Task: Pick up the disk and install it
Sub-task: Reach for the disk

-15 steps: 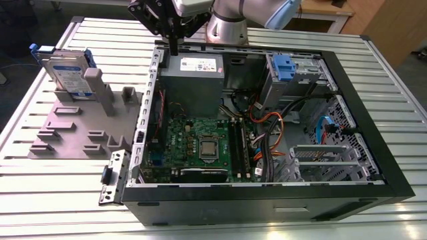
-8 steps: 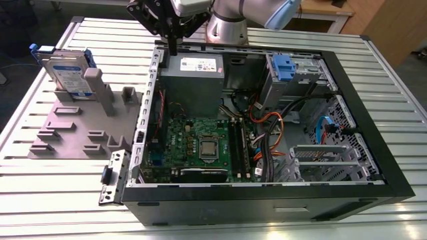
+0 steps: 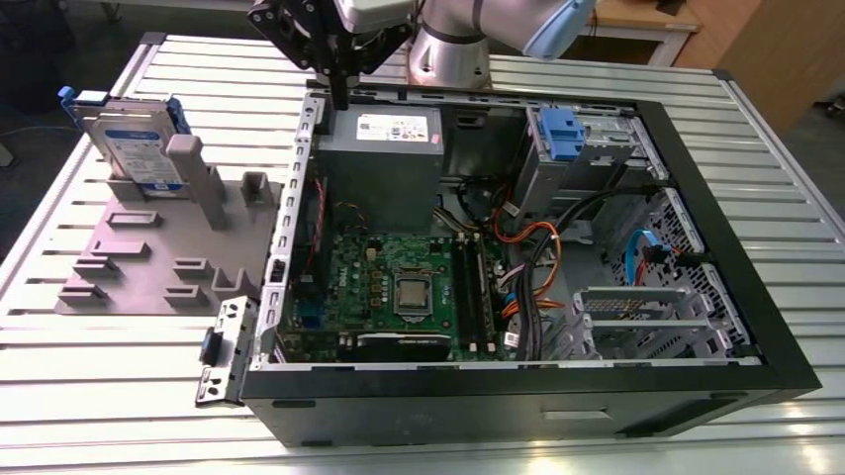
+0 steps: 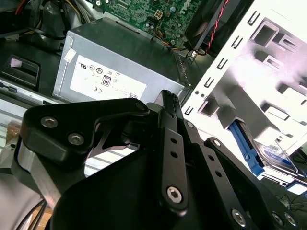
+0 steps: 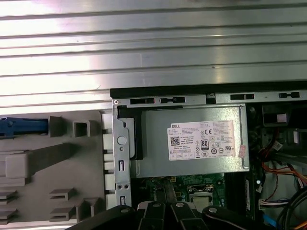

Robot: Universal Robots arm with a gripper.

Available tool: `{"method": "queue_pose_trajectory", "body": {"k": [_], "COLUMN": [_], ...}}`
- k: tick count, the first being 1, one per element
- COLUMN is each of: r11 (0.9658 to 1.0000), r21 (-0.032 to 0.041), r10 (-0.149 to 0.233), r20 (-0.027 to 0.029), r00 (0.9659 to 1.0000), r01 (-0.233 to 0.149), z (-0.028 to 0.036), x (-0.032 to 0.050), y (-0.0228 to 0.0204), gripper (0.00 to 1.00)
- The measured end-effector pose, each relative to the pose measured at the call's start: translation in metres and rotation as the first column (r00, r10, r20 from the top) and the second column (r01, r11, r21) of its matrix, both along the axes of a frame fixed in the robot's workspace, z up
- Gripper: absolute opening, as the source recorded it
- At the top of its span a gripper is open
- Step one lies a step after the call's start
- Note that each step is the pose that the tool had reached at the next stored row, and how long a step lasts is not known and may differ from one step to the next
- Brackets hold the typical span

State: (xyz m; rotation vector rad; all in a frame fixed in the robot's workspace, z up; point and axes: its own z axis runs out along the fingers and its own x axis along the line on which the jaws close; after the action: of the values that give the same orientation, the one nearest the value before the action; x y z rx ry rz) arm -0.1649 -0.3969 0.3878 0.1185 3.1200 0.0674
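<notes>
The gripper (image 3: 339, 95) hangs over the back corner of the open computer case (image 3: 739, 267). The top of the exterior view cuts off its upper body. Its two black metal fingers are pressed together into one thin bar with nothing between them. In the second wrist view its dark, bolted linkages hide much of the scene below.

The disk (image 3: 133, 148) stands on edge in a slot of the grey plastic holder (image 3: 158, 257), at the exterior view's left and well apart from the gripper. A grey post covers part of its lower face. It is a flat silver slab with a white-and-blue label and a blue plastic frame. In the first wrist view the frame runs off the picture's edge.

Inside the case, the boxy grey power supply (image 3: 383, 148) sits beside a green circuit board (image 3: 396, 277) and tangled orange cables (image 3: 528, 237). All of it rests on a ribbed, shiny metal surface (image 3: 106, 396).
</notes>
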Motion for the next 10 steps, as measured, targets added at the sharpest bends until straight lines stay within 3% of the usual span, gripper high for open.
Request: {"method": "queue_pose_trajectory", "body": {"k": [10], "r11": [1.0], "r21": [0.0], "r10": [0.0], "r20": [-0.0001], "r00": [1.0], "r01": [0.0], "z": [-0.0002], "x": [-0.0022], "y": [0.0], "gripper": [0.11]}}
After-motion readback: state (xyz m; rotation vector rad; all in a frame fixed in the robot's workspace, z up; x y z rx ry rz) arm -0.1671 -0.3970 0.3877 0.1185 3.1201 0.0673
